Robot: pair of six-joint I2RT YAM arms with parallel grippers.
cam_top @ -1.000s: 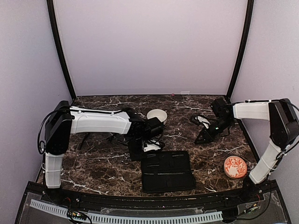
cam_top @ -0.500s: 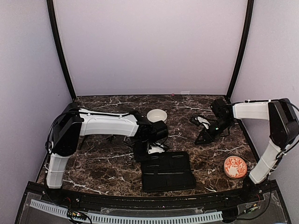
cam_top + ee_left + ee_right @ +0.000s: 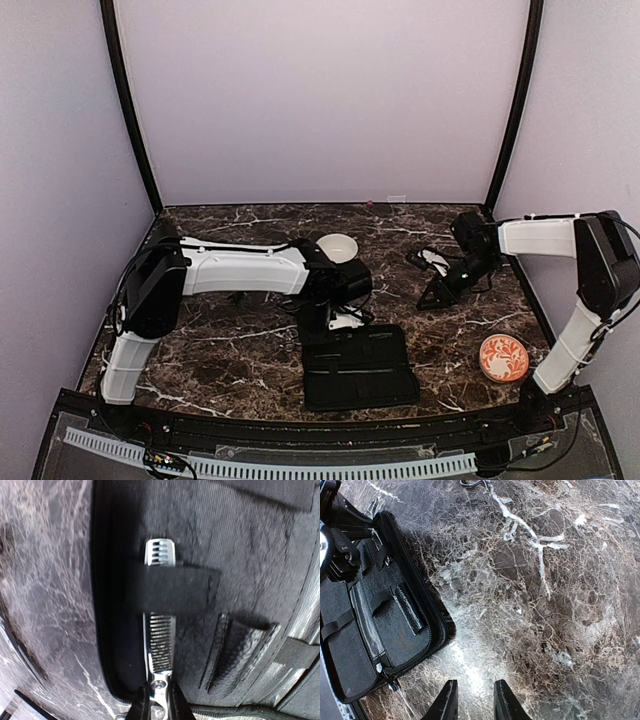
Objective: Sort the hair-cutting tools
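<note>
Since a second ago the left arm has reached further right, so the left gripper [image 3: 159, 708] now sits at the far left corner of the open black fabric case [image 3: 360, 370] instead of just off that corner. The right arm has not shifted, and the case lies where it lay.

To the left of the case and all round it runs the dark marble table [image 3: 210, 350]. Inside the case, along its zipped far edge, the thinning scissors [image 3: 160, 642] lie with their toothed blade passed under a black elastic strap [image 3: 172, 591], the silver tip showing beyond the strap. More straps and a stitched pocket lie nearer the front of the case. Behind the case stands a white round bowl [image 3: 337, 246], partly covered by the left arm. Right of the case, near its right corner, sits a round orange patterned dish [image 3: 503, 357]. In the right wrist view a silver ring-like piece [image 3: 472, 484] just peeks in at the top edge, well away from the case; what it belongs to cannot be made out.

The left gripper is clamped on the thinning scissors at the pivot screw, its black fingers [image 3: 140, 707] pressed close on either side. The right gripper [image 3: 475, 702] hangs over bare marble beyond the right side of the case, its fingers apart, holding and touching nothing
</note>
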